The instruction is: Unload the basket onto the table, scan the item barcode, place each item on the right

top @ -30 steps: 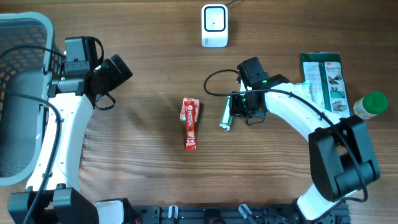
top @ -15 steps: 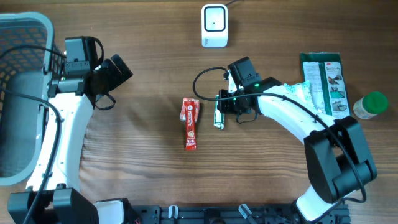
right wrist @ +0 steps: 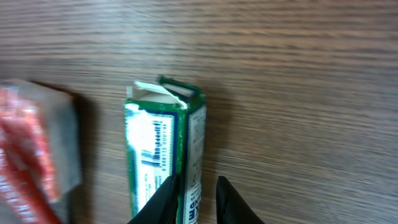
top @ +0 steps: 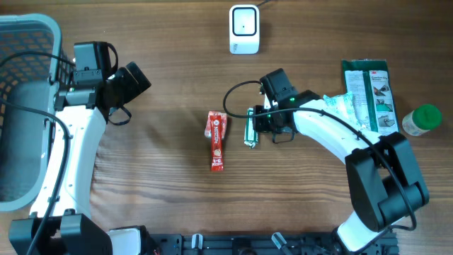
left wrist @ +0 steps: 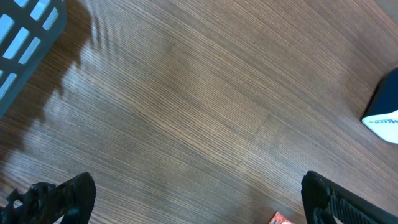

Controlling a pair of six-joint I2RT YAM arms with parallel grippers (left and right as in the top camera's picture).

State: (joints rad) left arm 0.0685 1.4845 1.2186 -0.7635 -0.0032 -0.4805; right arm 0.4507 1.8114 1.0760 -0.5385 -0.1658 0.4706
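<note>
The item is a small green and white box [right wrist: 163,143] lying flat on the wood, its barcode [right wrist: 152,144] facing up. In the overhead view this box [top: 249,132] sits just right of a red snack packet [top: 216,139]. My right gripper [right wrist: 198,182] straddles the box's right edge. Its jaws are slightly apart, and a strip of table shows between the box and the right finger [right wrist: 229,194]. The white scanner [top: 244,29] stands at the far middle. My left gripper [left wrist: 202,205] hangs open over bare wood at the left, holding nothing.
A grey basket [top: 42,28] fills the far left edge. At the right lie a green packet [top: 371,88] and a green-lidded bottle [top: 422,119]. A corner of the scanner [left wrist: 385,109] and of the red packet [left wrist: 278,218] show in the left wrist view.
My right arm carried the box leftward toward the red packet. Its jaws have parted a little. The left arm has not moved.
</note>
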